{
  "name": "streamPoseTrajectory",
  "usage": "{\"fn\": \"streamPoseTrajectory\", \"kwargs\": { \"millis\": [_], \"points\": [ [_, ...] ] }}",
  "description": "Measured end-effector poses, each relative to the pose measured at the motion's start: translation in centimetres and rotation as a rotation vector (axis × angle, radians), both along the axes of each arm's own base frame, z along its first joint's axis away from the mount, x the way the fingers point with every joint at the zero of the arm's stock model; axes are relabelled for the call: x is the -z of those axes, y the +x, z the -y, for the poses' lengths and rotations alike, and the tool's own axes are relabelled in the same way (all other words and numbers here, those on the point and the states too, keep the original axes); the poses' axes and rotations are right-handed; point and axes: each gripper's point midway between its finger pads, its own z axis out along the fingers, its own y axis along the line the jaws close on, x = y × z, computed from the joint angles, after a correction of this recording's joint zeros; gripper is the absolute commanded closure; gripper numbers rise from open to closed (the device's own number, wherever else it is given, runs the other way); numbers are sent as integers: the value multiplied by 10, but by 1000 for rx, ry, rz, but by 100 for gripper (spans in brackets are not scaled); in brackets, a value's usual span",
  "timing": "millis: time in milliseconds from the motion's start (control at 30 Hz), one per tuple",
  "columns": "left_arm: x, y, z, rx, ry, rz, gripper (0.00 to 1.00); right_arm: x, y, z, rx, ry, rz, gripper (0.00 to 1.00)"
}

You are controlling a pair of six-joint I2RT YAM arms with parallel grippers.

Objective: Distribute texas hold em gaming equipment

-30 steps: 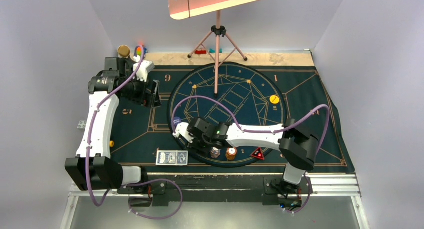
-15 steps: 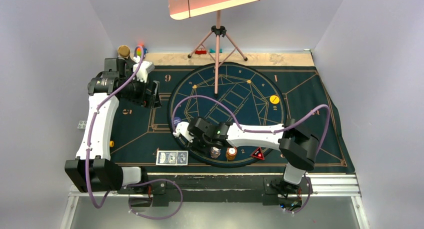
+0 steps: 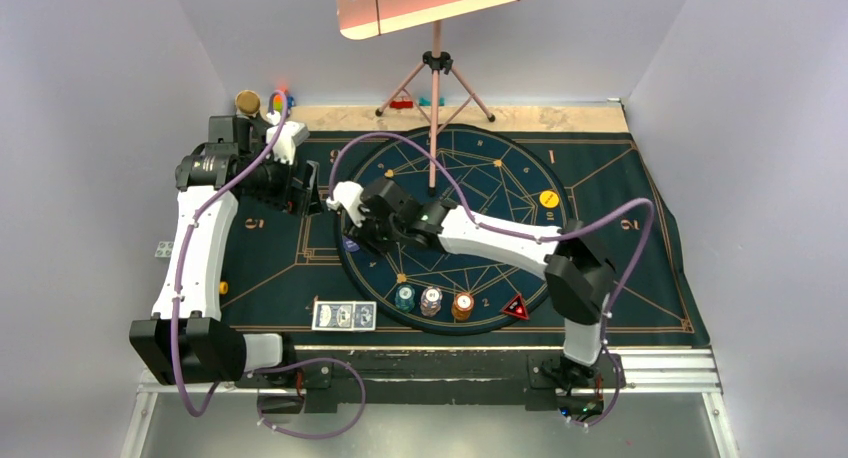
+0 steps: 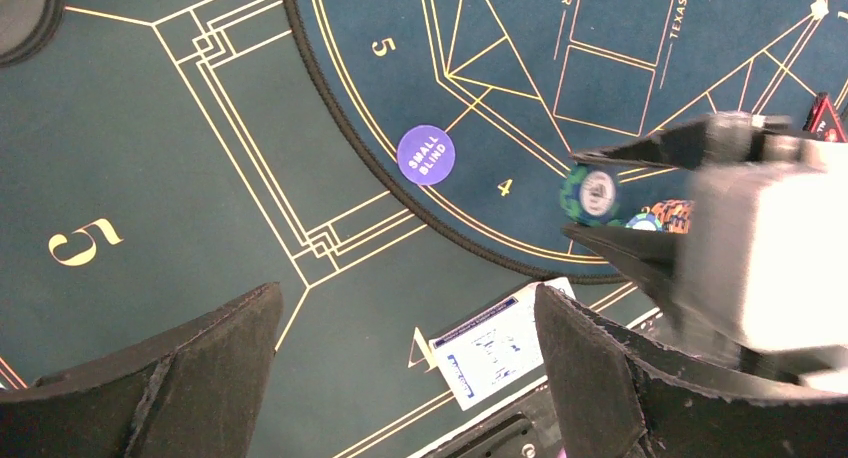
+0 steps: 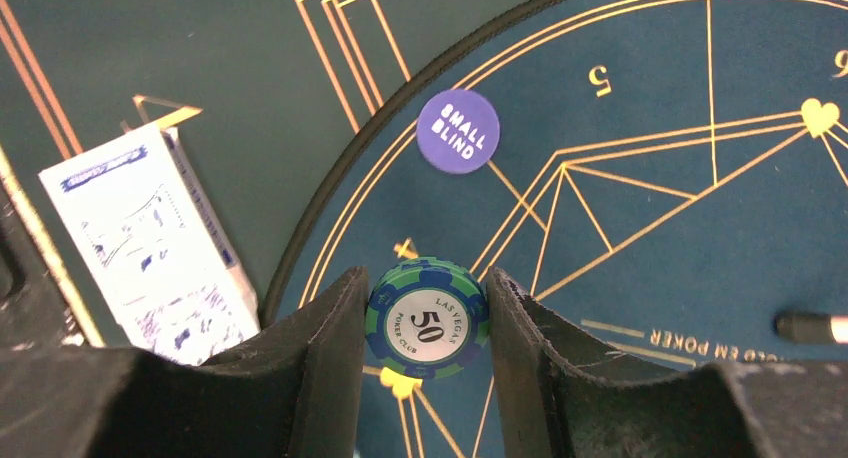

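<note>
A single poker chip [image 5: 428,320] sits in the right end effector [image 5: 426,283], whose two fingers are clamped on opposite edges of its rim. That pinch holds it flat and face-up, ready, it seems, to be laid at a player's seat. It hangs close beside the purple small-blind disc [image 5: 457,130], apparently clear of the mat [image 3: 270,268]. The chip is green with dark-blue edge stripes and a white centre marked "50" (the ring reads Las Vegas Poker Club). The teal, white and orange chip stacks [image 3: 431,300] stand in a row on the disc's near side, likely the bank being drawn from, with the blue-backed cards [image 3: 343,315] alongside. Beyond the disc to the left hangs the left end effector [image 4: 405,298], fingers wide apart and empty, out of the way.
</note>
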Motion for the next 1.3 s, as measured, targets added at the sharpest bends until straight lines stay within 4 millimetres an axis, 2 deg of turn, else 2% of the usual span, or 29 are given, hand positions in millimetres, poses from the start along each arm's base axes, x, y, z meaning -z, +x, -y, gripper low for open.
{"fn": "streamPoseTrajectory", "kwargs": {
  "millis": [100, 167, 300, 367, 500, 633, 667, 833, 900, 1000, 1167, 1300],
  "points": [
    [1, 1, 0, -1, -1, 4, 0, 15, 17, -13, 16, -4, -4, 100],
    [3, 1, 0, -2, -1, 0, 0, 34, 27, -16, 28, -27, -19, 100],
    [5, 1, 0, -4, -1, -5, 0, 80, 39, -13, 54, -89, -61, 100],
    [5, 2, 0, -3, -1, -3, 0, 95, 44, -10, 69, -109, -73, 100],
    [6, 2, -1, -4, 2, -3, 0, 103, 53, -10, 87, -99, -70, 100],
    [11, 1, -2, -8, 6, -15, 0, 95, 62, -18, 100, -50, -46, 100],
    [13, 1, -2, -9, 7, -19, 0, 94, 63, -19, 102, -41, -42, 93],
    [22, -3, -4, -15, 13, -44, 0, 94, 66, -24, 110, -18, -39, 43],
    [25, -4, -4, -16, 13, -50, 0, 95, 67, -24, 121, -16, -45, 32],
    [26, -4, -5, -18, 12, -51, 0, 92, 72, -25, 139, 6, -40, 25],
    [24, 1, -9, -32, 13, -31, 0, 89, 83, -20, 169, 28, -36, 20],
    [24, 1, -9, -34, 12, -31, 0, 73, 87, -15, 181, 50, -21, 15]
  ]
}}
